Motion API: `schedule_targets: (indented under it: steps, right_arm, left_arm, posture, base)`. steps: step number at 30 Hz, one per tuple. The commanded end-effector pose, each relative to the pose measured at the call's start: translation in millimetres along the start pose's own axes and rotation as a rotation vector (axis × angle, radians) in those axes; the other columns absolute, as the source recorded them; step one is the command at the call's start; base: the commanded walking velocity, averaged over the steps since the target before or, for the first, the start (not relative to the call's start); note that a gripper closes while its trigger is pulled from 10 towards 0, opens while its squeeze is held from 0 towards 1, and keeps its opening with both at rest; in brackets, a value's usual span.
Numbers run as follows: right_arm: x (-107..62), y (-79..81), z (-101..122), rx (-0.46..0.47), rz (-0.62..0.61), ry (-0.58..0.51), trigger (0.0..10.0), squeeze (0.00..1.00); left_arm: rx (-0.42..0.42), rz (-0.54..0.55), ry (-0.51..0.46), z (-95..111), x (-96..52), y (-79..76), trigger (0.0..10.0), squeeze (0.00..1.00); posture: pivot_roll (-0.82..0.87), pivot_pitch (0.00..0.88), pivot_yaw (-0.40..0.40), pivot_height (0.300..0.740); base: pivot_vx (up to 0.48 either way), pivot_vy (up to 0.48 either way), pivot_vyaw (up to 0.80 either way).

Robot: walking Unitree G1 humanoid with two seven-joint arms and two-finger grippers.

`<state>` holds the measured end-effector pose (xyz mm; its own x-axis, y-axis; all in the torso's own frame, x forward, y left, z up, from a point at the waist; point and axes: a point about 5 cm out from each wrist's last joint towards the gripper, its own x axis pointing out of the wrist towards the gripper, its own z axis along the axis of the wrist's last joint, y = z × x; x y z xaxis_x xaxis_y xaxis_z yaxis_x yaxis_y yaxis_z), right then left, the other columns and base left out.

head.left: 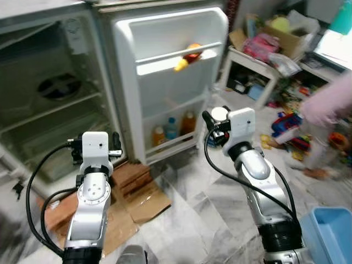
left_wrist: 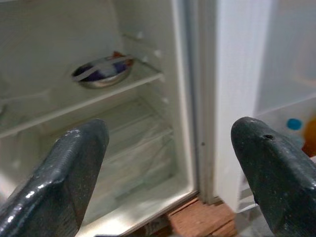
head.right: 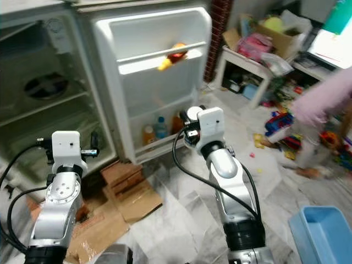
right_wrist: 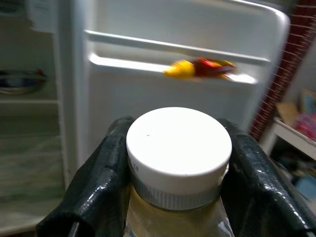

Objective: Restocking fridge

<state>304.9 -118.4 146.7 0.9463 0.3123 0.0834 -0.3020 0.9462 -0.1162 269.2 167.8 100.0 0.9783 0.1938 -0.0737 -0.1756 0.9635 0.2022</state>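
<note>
The fridge (head.left: 49,99) stands open in front of me, its door (head.left: 170,77) swung wide. A red bottle with a yellow cap lies on the door's upper shelf, and three bottles (head.left: 171,130) stand in the lower door shelf. My right gripper (right_wrist: 177,187) is shut on a bottle with a white cap (right_wrist: 178,148), held up facing the door; the cap (head.left: 219,114) shows by the wrist. My left gripper (left_wrist: 168,168) is open and empty, raised before the fridge shelves, where a metal bowl (left_wrist: 101,73) sits.
Flattened cardboard (head.left: 129,201) lies on the marble floor below the door. A person in a pink sleeve (head.left: 324,102) bends over at the right among scattered toys. A cluttered white shelf unit (head.left: 258,66) stands behind, and a blue bin (head.left: 330,231) sits at the lower right.
</note>
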Motion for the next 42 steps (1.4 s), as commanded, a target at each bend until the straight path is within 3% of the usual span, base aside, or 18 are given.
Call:
schedule_targets:
  steps: [1, 8, 21, 29, 37, 42]
  right_arm:
    - [1.9, -0.6, 5, -0.009, 0.007, -0.028, 10.0, 0.00]
    - [2.1, 4.6, 6, 0.009, 0.034, -0.037, 10.0, 0.00]
    - [7.6, 9.8, 7, 0.043, 0.066, -0.063, 10.0, 0.00]
    - [7.5, 13.1, 10, 0.015, 0.107, -0.086, 10.0, 0.00]
    - [6.2, 19.7, 8, 0.011, 0.127, -0.099, 10.0, 0.00]
    - [9.3, 21.3, 14, 0.022, 0.138, -0.123, 10.0, 0.00]
  left_arm:
    - [-0.002, -0.010, -0.015, 4, -0.6, -3.7, 10.0, 0.00]
    - [-0.035, -0.008, -0.011, 6, 1.1, -2.1, 10.0, 0.00]
    - [-0.044, 0.031, 0.009, 3, 2.5, 1.2, 10.0, 0.00]
    - [-0.083, 0.083, 0.002, 3, 2.2, 7.1, 10.0, 0.00]
    - [-0.117, 0.100, 0.051, -9, -6.8, 20.9, 10.0, 0.00]
    - [-0.129, 0.114, 0.036, -6, -3.6, 21.2, 10.0, 0.00]
  posture:
    - [0.07, 0.000, -0.062, 0.740]
    - [0.06, 0.000, -0.062, 0.740]
    - [0.07, 0.000, -0.063, 0.740]
    - [0.07, 0.000, -0.063, 0.740]
    - [0.07, 0.000, -0.057, 0.740]
    - [0.07, 0.000, -0.059, 0.740]
  base:
    - [0.000, 0.000, 0.80]
    - [0.000, -0.325, 0.78]
    - [0.000, -0.451, 0.00]
    - [0.000, 0.000, 0.00]
    - [0.000, 0.000, 0.77]
    - [0.000, 0.000, 0.80]
